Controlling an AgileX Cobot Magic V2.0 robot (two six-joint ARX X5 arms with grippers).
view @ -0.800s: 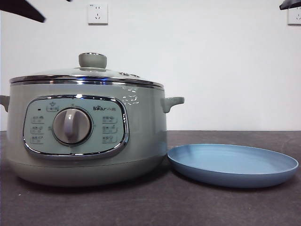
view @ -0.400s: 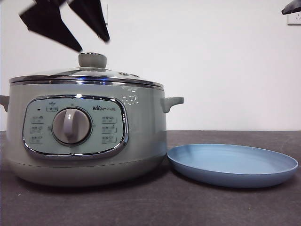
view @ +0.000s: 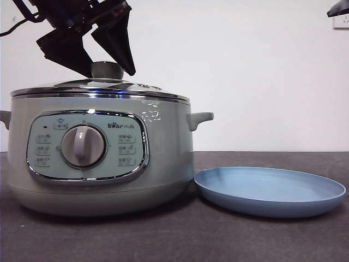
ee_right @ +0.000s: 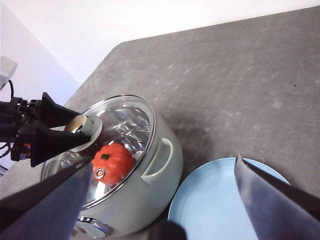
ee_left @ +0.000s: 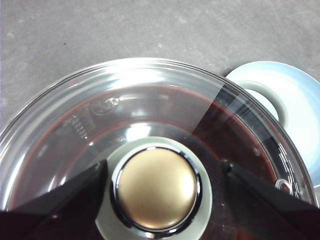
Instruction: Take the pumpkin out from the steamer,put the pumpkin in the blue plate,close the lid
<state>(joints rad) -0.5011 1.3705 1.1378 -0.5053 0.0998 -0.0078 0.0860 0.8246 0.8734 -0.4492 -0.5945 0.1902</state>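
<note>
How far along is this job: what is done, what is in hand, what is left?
Done: nothing yet. The lid sits on the steamer, the pumpkin inside under the glass, the blue plate bare. In hand: the left gripper straddles the lid's knob, jaws open. The right gripper waits open, above the table. Left: lift the lid, move the pumpkin, close up.

It looks like a robot test lab staged as a kitchen: a bare grey worktop (view: 174, 240) against a plain white wall (view: 245, 82) with sockets (view: 342, 19), carrying only a steamer (view: 101, 153) and, beside it, a plate (view: 270, 191).
</note>
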